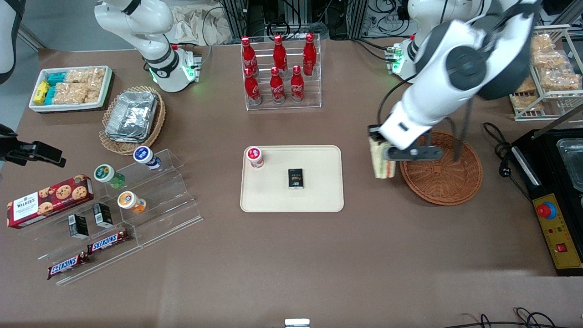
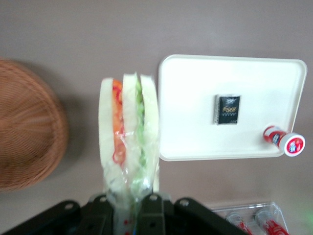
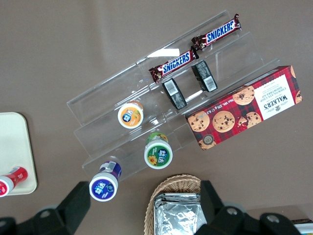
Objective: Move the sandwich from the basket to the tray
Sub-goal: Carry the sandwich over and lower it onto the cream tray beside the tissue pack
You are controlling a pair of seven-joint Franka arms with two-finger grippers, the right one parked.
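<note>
Snickers bars lie nearest your camera edge of the desk; your claw grips the sandwich between basket and tray.

Table: brown, carrying all | tray sitting mid-table | basket lying near it toward my working end | bottle rack standing farther from front camera | acrylic steps, foil-tray basket, snack bin sitting toward parked end | my gripper is hanging above table between tray and basket, clamping sandwich.
</note>
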